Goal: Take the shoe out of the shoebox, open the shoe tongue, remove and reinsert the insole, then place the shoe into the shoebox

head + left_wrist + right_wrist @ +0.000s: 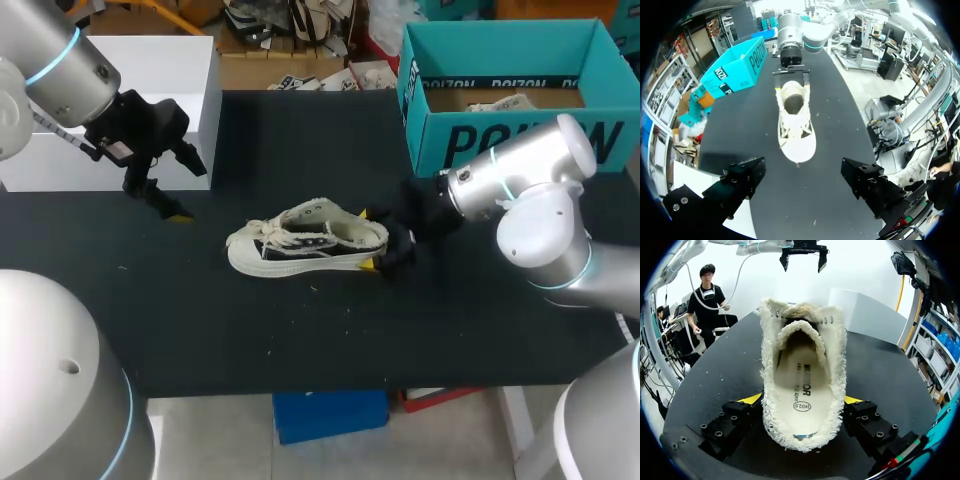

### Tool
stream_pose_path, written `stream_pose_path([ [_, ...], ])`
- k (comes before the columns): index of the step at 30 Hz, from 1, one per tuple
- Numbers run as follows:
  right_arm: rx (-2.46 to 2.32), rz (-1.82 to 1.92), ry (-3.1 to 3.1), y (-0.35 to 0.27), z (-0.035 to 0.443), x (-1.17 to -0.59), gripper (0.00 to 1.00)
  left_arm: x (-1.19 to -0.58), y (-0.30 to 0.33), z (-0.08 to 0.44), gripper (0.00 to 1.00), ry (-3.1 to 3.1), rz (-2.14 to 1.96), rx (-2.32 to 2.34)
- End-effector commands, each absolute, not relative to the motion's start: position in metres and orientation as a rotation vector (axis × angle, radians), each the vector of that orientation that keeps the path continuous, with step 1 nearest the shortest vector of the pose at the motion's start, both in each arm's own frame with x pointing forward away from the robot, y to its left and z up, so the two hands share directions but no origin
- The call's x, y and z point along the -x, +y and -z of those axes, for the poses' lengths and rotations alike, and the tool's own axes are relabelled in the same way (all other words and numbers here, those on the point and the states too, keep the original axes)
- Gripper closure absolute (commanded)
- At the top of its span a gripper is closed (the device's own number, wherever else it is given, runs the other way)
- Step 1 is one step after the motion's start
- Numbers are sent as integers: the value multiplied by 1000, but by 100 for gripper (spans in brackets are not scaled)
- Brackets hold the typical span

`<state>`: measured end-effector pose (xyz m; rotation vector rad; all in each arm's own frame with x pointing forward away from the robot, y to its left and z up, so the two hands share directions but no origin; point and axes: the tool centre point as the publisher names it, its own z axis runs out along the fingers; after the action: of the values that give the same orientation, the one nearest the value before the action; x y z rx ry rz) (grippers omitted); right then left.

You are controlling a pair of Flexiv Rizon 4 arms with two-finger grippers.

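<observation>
A cream low-top shoe (305, 240) lies on its sole in the middle of the black table, toe pointing left. My right gripper (375, 240) is at its heel, a yellow tip against each side. In the right wrist view the heel of the shoe (802, 385) fills the gap between the fingertips (751, 399), and its insole with a printed label shows inside. My left gripper (165, 205) hangs open above the table to the left of the toe, nothing in it. Seen from the left wrist, the shoe (796, 120) lies ahead of my left gripper (802, 182). The teal shoebox (500, 100) stands open at the back right.
A white box (150, 90) stands at the back left, just behind my left arm. The teal shoebox (735, 67) sits close behind my right arm. Bare black tabletop (300, 330) stretches in front of the shoe down to the near edge.
</observation>
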<state>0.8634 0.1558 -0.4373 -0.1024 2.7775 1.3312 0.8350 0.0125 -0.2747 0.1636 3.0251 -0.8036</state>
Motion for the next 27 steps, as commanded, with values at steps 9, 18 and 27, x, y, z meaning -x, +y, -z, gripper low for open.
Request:
stream_pose_path([
  [9, 101, -1330, 2780, 159, 441, -866, 100, -823, -14, 257, 0, 3083, 657, 58],
  [18, 101, -1330, 2780, 159, 441, -866, 100, -811, -43, 254, 0, 3114, 536, 460],
  [27, 101, -1330, 2780, 159, 441, -866, 100, -811, -43, 254, 0, 3114, 536, 460],
])
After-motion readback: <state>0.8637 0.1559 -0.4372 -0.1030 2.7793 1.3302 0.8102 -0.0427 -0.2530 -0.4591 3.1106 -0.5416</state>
